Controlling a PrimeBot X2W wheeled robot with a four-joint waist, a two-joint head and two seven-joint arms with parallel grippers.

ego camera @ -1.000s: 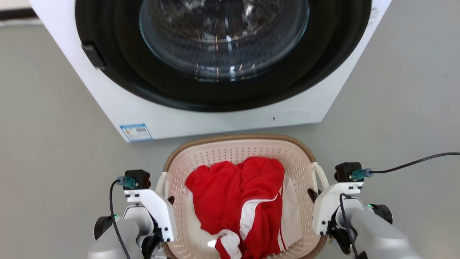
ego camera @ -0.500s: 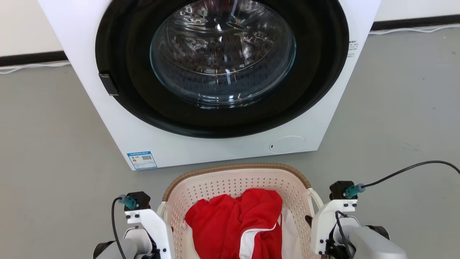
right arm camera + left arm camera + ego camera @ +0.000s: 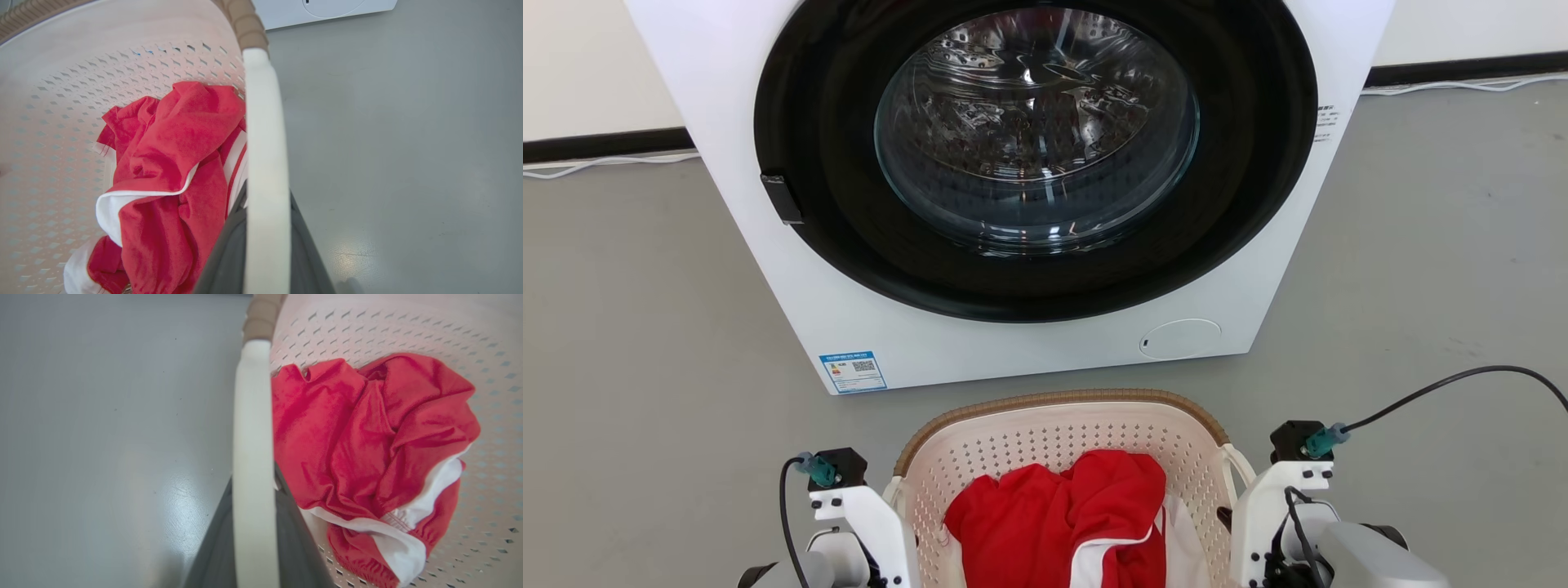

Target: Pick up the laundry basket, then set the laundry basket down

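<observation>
Left wrist view is showing the left fingers point(image 3: 218, 543) narrowly gripping a white side handle point(image 3: 252, 428) of the laundry basket point(image 3: 1054, 398); the right fingers point(image 3: 304, 257) are pinching the opposite handle point(image 3: 265, 163). Held just before the washing machine point(image 3: 1029, 343), it is likely handling light and stiff.

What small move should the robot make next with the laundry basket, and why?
Probably lower both arms together, level: the left gripper and right gripper are each shut on a white handle of the laundry basket, the red garment lies loose inside, and the washing machine stands close ahead.
</observation>
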